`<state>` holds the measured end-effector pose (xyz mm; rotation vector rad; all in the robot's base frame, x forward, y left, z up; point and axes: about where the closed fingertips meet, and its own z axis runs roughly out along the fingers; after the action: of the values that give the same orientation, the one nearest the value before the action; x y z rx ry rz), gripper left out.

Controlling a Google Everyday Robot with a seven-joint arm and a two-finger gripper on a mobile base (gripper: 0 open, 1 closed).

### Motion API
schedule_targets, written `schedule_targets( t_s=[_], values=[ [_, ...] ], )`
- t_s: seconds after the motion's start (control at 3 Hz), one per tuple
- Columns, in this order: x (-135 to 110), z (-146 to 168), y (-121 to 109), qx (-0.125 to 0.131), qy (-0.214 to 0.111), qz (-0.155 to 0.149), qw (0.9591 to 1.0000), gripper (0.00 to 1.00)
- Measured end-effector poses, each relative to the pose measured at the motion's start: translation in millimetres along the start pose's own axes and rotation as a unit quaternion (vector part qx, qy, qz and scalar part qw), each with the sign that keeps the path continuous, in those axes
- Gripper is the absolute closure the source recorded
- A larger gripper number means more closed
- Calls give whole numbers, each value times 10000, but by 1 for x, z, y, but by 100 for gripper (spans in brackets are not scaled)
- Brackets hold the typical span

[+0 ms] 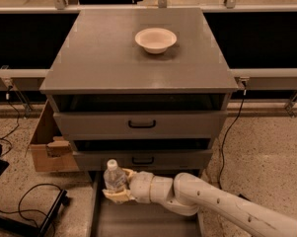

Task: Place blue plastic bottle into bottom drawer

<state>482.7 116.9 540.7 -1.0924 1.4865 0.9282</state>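
Observation:
The blue plastic bottle (114, 177), clear with a white cap, stands upright in my gripper (119, 185) at the lower middle of the camera view. The gripper is shut on the bottle's body. It holds the bottle over the left front part of the bottom drawer (143, 218), which is pulled out as a wide grey tray below the two upper drawers. My white arm (222, 204) reaches in from the lower right.
A white bowl (156, 39) sits on the grey cabinet top (98, 58). Two upper drawers with black handles (142, 124) are slightly open. A cardboard box (49, 147) stands left of the cabinet. Black cables (29, 196) lie on the floor at the left.

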Motion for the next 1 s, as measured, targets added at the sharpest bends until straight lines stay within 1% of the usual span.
schedule_targets(
  t_s=[0.33, 0.67, 1.0],
  values=[
    [51, -1, -24, -192, 84, 211, 9996, 100],
    [85, 1, -42, -201, 310, 591, 9976, 100],
    [91, 0, -45, -181, 360, 623, 9972, 100]
  ],
)
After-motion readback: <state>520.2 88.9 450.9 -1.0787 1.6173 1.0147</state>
